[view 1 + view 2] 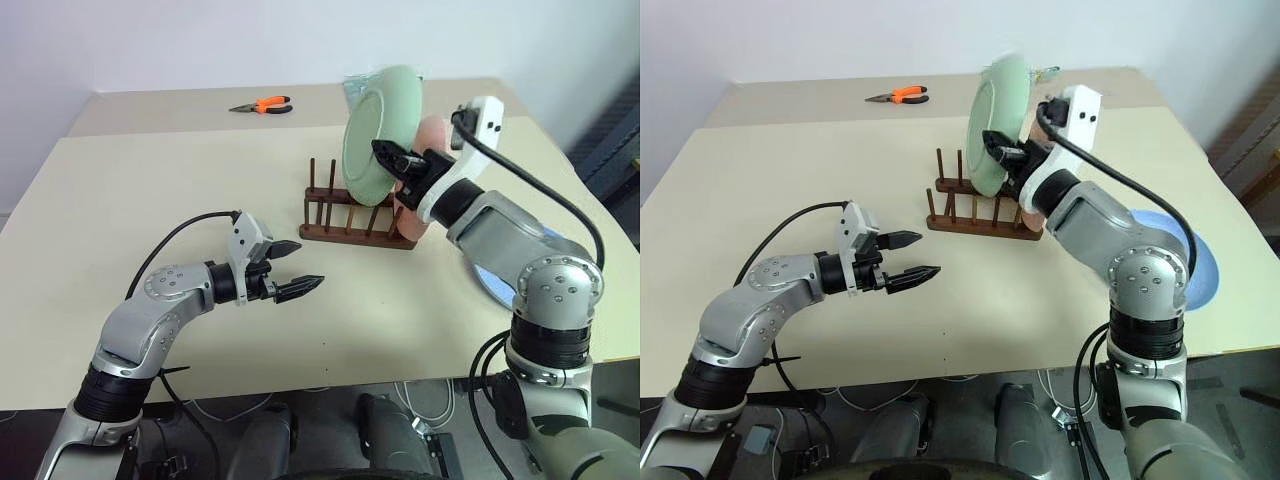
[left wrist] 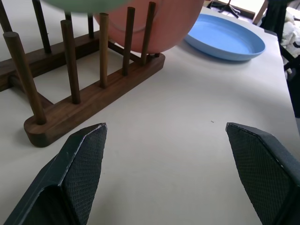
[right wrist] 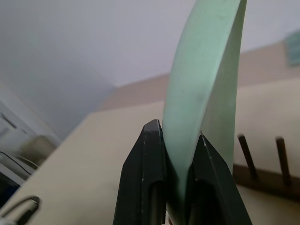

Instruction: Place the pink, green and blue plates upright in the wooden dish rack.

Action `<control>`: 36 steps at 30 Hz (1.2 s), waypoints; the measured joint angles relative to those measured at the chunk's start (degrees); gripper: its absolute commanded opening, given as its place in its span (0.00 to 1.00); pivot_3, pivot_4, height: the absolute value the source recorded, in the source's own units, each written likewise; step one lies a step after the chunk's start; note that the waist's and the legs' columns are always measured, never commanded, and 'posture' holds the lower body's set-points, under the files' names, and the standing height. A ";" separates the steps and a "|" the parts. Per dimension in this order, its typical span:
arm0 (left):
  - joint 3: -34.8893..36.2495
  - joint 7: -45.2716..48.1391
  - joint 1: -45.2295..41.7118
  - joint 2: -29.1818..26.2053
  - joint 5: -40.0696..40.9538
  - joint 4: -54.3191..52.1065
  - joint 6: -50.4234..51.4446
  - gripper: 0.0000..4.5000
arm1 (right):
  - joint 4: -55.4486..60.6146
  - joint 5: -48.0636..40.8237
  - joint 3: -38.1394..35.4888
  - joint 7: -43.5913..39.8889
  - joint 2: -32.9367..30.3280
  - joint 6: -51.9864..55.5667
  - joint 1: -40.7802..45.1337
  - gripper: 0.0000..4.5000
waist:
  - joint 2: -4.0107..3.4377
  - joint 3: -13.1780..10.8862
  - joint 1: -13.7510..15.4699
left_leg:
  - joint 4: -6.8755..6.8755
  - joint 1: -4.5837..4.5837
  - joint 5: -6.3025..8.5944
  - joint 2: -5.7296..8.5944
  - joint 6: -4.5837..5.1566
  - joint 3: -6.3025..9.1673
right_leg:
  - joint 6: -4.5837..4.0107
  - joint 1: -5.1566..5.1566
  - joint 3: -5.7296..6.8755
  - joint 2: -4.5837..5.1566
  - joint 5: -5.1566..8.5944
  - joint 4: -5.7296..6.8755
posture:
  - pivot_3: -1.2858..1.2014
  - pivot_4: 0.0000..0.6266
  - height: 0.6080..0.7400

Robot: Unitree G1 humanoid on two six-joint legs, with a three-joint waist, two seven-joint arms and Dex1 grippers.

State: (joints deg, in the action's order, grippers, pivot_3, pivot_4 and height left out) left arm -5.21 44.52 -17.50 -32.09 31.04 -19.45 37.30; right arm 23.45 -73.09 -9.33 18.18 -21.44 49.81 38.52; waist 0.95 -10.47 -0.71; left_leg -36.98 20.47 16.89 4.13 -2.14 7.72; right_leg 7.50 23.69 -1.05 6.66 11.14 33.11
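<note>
The right end effector [image 1: 392, 158] is clamped narrow on the rim of the green plate [image 1: 380, 135], holding it on edge above the wooden dish rack [image 1: 350, 225], its lower rim near the peg tops. The grip is a thin pinch at one edge, so the plate could swing or slip as it goes down; if its rim meets a peg top instead of a gap, it may knock the light rack askew or push against the pink plate [image 2: 154, 23]. That pink plate already stands upright in the rack at the end nearest the right arm, the one thing the rack holds; the other slots are free. The blue plate [image 1: 1180, 262] lies flat on the desk [image 1: 150, 200] beside the right arm, apart from the rack. The left end effector [image 1: 300, 268] hangs wide and empty above the desk, short of the rack. Orange-handled pliers [image 1: 262, 105] lie on the far desk.
</note>
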 measured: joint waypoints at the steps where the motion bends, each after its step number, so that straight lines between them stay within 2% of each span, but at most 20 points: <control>1: 0.00 0.01 0.00 0.00 0.02 -0.04 0.01 0.93 | 0.49 -0.44 -0.73 0.81 -0.05 -0.23 0.68 0.01 | 0.00 0.00 0.00 | 0.01 0.00 0.00 0.00 0.00 0.00 | 0.00 0.00 0.00 0.00 0.00 0.00 | 0.52 0.24 1.00; 9: -0.01 0.06 0.00 0.16 0.31 -0.10 0.07 0.93 | 1.47 -4.00 -1.35 7.36 0.20 -0.11 -0.53 0.01 | 0.00 0.00 0.02 | 0.02 0.01 0.00 -0.01 0.00 0.01 | -0.01 0.00 0.00 0.00 0.01 -0.02 | 0.52 0.24 1.00; 17: -0.06 -0.01 0.00 0.62 0.34 -0.11 0.12 0.93 | 1.07 -2.18 1.23 11.02 0.48 0.27 -2.13 0.01 | 0.00 0.00 0.01 | 0.02 0.01 0.00 -0.01 0.00 0.00 | 0.04 0.00 0.00 0.00 0.04 -0.02 | 0.52 0.24 1.00; 18: -0.06 -0.05 0.00 0.65 0.34 -0.16 0.15 0.93 | 1.03 -1.70 1.62 10.86 0.27 0.53 -2.12 0.18 | 0.00 0.00 0.02 | 0.02 0.01 0.00 -0.01 0.00 0.00 | 0.15 0.00 0.00 0.00 0.11 -0.02 | 0.52 0.24 1.00; 19: -0.06 -0.09 0.02 0.65 0.34 -0.28 0.19 0.93 | 0.98 -1.37 1.90 10.56 0.13 0.72 -2.08 0.26 | 0.00 0.00 0.06 | 0.02 0.03 0.00 -0.01 0.00 0.01 | 0.17 0.00 0.00 0.00 0.12 -0.03 | 0.52 0.24 1.00; 24: -0.06 -0.50 0.23 0.84 0.34 -0.67 0.81 0.93 | 1.17 5.80 4.76 4.96 -4.26 1.42 0.67 0.80 | -0.02 -0.01 0.02 | 0.02 0.02 0.00 -0.01 0.00 -0.02 | 0.19 0.01 0.00 0.01 0.14 -0.04 | 0.52 0.24 1.00; 27: -0.06 -0.72 0.55 0.93 0.34 -0.86 0.95 0.93 | 2.32 11.38 6.42 -0.54 -8.46 1.19 2.13 0.80 | -0.01 -0.01 0.05 | 0.03 0.06 0.00 -0.01 0.01 -0.02 | 0.20 0.03 0.03 0.00 0.15 -0.05 | 0.52 0.24 1.00; 29: -0.11 -0.73 0.61 1.07 0.35 -0.94 0.96 0.93 | 3.67 15.81 7.16 -7.54 -13.67 -0.47 2.34 0.80 | -0.01 -0.05 0.23 | 0.00 0.13 0.00 0.02 0.00 -0.02 | 0.22 0.02 0.04 0.02 0.16 -0.10 | 0.52 0.24 1.00; 32: -0.22 -0.69 0.74 1.12 0.34 -0.90 0.96 0.93 | 4.77 18.30 1.47 -19.73 -21.78 -4.69 1.53 0.80 | 0.03 -0.06 0.35 | 0.00 0.15 0.03 0.01 0.05 -0.01 | 0.25 -0.07 0.08 0.03 0.16 -0.28 | 0.52 0.24 1.00; 34: -0.32 -0.56 0.75 1.10 0.32 -0.84 0.94 0.93 | 3.66 20.56 -4.17 -26.83 -28.46 -6.66 -4.02 0.80 | 0.14 0.01 0.82 | 0.01 0.10 0.11 -0.01 0.17 0.04 | 0.26 -0.25 0.20 0.02 0.16 -0.54 | 0.52 0.24 1.00; 35: -0.43 -0.31 0.73 1.07 0.32 -0.81 0.92 0.93 | 2.24 22.35 -7.03 -30.25 -31.59 -7.35 -8.89 0.92 | 0.19 0.04 1.11 | 0.02 0.11 0.13 -0.01 0.20 0.04 | 0.25 -0.30 0.21 0.02 0.16 -0.63 | 0.52 0.24 1.00; 36: -0.45 0.09 0.89 0.75 0.29 -0.73 0.90 0.93 | 0.08 24.00 -9.28 -32.97 -33.39 -7.50 -13.57 0.98 | 0.27 0.09 1.32 | 0.02 0.08 0.16 -0.01 0.26 -0.01 | 0.25 -0.35 0.20 0.02 0.16 -0.71 | 0.52 0.24 1.00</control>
State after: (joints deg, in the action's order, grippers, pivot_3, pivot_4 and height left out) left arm -5.66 44.61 -16.62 -31.34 31.33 -20.18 38.21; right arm 23.52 -49.08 -18.61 -14.80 -54.83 42.31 24.95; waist 1.22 -10.38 0.61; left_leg -36.96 20.55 17.06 4.12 -1.88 7.71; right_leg 7.74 23.33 -0.84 6.68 11.30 32.40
